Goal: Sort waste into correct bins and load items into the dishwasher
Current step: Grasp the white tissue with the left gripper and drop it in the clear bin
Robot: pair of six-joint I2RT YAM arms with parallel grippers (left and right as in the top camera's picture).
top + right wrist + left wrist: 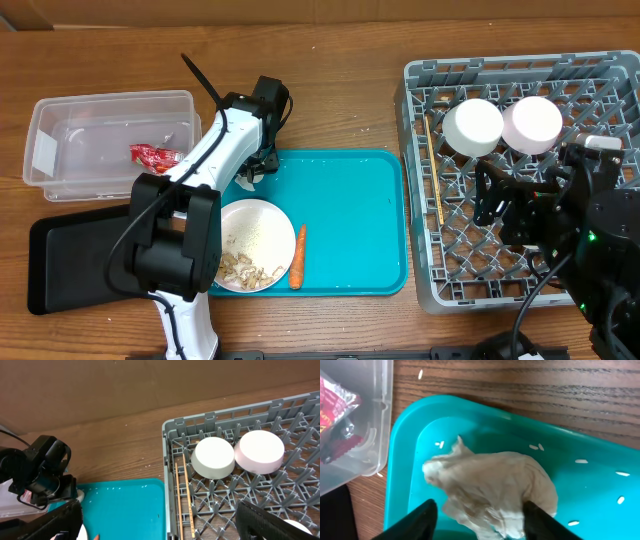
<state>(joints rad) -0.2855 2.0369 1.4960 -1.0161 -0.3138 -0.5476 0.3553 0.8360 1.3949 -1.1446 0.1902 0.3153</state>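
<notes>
Done: both bowls and chopsticks are in the rack at right and the wrapper is in the clear tub; left: the tissue, straddled by the spread left gripper, plus the plate and carrot; the right gripper is spread, empty.

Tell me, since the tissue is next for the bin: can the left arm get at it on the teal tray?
Probably yes. The left gripper has its open fingers on either side of the tissue, which lies uncovered in a corner of the teal tray. Nothing appears to block the way.
</notes>
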